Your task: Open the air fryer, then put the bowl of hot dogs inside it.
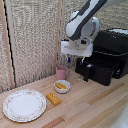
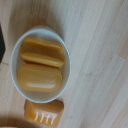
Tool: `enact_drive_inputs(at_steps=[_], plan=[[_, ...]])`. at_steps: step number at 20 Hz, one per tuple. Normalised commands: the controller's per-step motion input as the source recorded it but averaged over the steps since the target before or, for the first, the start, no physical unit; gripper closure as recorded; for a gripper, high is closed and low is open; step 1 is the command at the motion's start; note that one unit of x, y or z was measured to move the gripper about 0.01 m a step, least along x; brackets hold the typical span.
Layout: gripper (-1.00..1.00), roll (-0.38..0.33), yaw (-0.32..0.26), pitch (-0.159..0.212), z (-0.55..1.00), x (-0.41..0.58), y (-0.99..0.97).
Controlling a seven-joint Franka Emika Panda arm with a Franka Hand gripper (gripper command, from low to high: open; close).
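Progress check. In the exterior view the air fryer [image 1: 108, 56] stood at the back of the surface [image 1: 95, 107] on that view's right, and its drawer looked pulled forward, with the handle [image 1: 87, 73] sticking out at the front. I judged the opening step done, though I could not see into the drawer from this angle.

The hand [image 1: 76, 59] hung above the bowl [image 1: 62, 86], well clear of it, near the pink mug [image 1: 61, 73]. Its fingers were small and dark against the background, so I could not tell how far apart they stood; nothing was in its hold. The wrist view showed no fingers at all, but the bowl [image 2: 41, 61] left of centre, which told me the approach was roughly lined up.

The bowl sat on the surface between the fryer and the patterned plate [image 1: 24, 104], just in front of the mug, not yet touched. Left to do, as I judged it: descend, grip the bowl's rim, lift, carry to the drawer, set down.

Counts:
- air fryer: one
- bowl: one
- hot dogs [image 2: 40, 65] in the bowl: two pieces, as read from the wrist view
- orange-yellow block [image 1: 53, 98]: one, lying just beside the bowl
- mug: one
- plate: one, nothing on it
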Motion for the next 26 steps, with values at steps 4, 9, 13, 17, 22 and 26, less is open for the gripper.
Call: enact_drive_inputs(at_steps=[4,9,13,17,22,26], plan=[[-1.0,0.207,0.188,-0.001,-0.21,0.0,0.2],[-1.0,0.18,0.185,0.005,-0.28,0.015,0.03],[-1.0,0.117,0.19,0.081,-0.36,0.009,0.0],[-1.0,0.01,0.195,0.093,-0.39,0.006,0.01],[-1.0,-0.04,0.193,0.053,-0.3,0.029,0.04],[-1.0,-0.117,0.214,0.003,-0.25,0.102,-0.07]])
